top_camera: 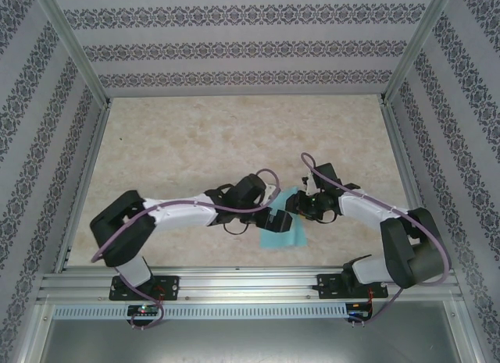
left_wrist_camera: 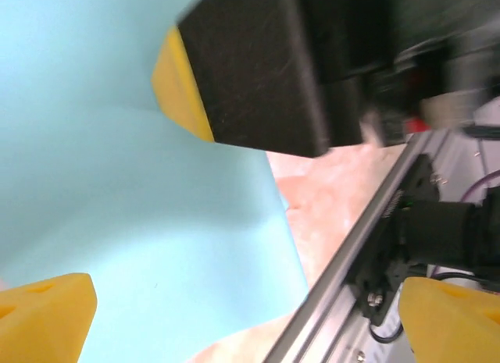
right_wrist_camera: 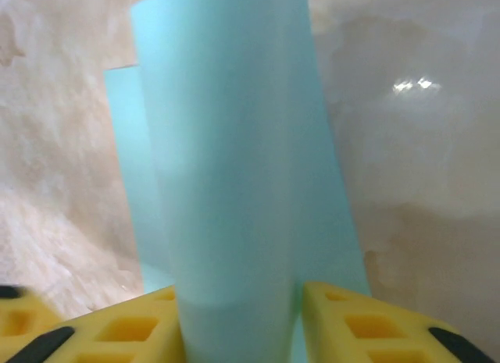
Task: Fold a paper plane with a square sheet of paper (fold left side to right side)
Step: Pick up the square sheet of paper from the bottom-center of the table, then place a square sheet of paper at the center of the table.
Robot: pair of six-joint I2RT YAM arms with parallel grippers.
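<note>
- Near the front edge of the table (top_camera: 234, 137), midway between the two arm bases, the square sheet of paper (top_camera: 285, 236) lies with both arms bent in over it.
- Light teal and unmarked, the sheet is partly flat on the marbled tabletop, while one portion of it rises off the surface in a soft curve.
- From the right wrist view, that raised portion of the sheet (right_wrist_camera: 234, 160) stands as a rounded, upright loop, with a flatter layer showing behind it to the left.
- The right gripper (right_wrist_camera: 242, 316) has its yellow fingers (right_wrist_camera: 125, 328) on either side of the loop, and both seem to press against the paper, though the blur makes the contact hard to confirm.
- From above, the right gripper (top_camera: 301, 203) sits at the sheet's right edge, just beside the left gripper (top_camera: 275, 217).
- The left gripper (left_wrist_camera: 250, 324) hangs over the sheet (left_wrist_camera: 117, 183) with its jaws spread wide, holding nothing.
- A black finger with a yellow pad (left_wrist_camera: 250, 66) reaches over the paper in the left wrist view.
- An aluminium rail (left_wrist_camera: 351, 246) runs past the sheet's near edge.
</note>
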